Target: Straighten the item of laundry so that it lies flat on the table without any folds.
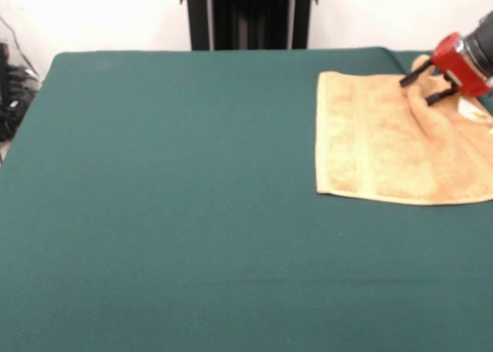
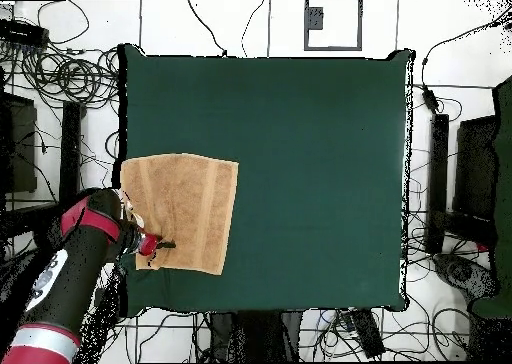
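We see a dark green worktop (image 1: 169, 198) carrying a tan-orange towel (image 1: 377, 144) at its right edge in the front view; in the overhead view the same towel (image 2: 185, 210) lies at the worktop's (image 2: 310, 170) left edge, towards the corner nearest the robot's base. Most of the towel lies flat, and we note a woven border band running parallel to the short edge that faces the middle of the worktop. Near the far right corner in the front view the cloth rises in a soft ridge, and a pale patch beside it at the picture's edge may be a tag, though we cannot be sure. The red and black arm enters from the upper right in the front view, and its claw (image 1: 422, 87) sits right at that ridge; overhead, the claw (image 2: 160, 248) lies over the towel's near edge. We see two dark fingers (image 1: 414, 75) spread apart with tan cloth showing between them, so the claw stands open; whether the tips touch the cloth, we cannot tell.
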You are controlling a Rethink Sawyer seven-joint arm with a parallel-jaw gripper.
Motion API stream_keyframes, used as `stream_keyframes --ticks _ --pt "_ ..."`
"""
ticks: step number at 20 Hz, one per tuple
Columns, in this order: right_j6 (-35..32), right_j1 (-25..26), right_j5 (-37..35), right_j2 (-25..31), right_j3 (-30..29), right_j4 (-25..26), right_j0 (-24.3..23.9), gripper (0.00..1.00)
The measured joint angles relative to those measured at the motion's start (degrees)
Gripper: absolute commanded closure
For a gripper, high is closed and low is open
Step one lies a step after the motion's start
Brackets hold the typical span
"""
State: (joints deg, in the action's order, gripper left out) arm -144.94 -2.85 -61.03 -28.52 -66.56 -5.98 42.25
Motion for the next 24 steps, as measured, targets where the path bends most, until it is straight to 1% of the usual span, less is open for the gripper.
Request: stream_keyframes --ticks 8,12,18,24 --pt "0.01 0.44 0.9 -1.34 -0.42 -1.76 0.31 0.0" --pt "0.01 1.75 0.87 -3.46 0.16 -3.19 1.58 0.0" --pt "0.01 5.77 1.84 -10.02 1.29 -6.41 6.31 0.0" --pt "0.02 10.89 5.52 -17.9 1.26 -9.96 11.94 0.0"
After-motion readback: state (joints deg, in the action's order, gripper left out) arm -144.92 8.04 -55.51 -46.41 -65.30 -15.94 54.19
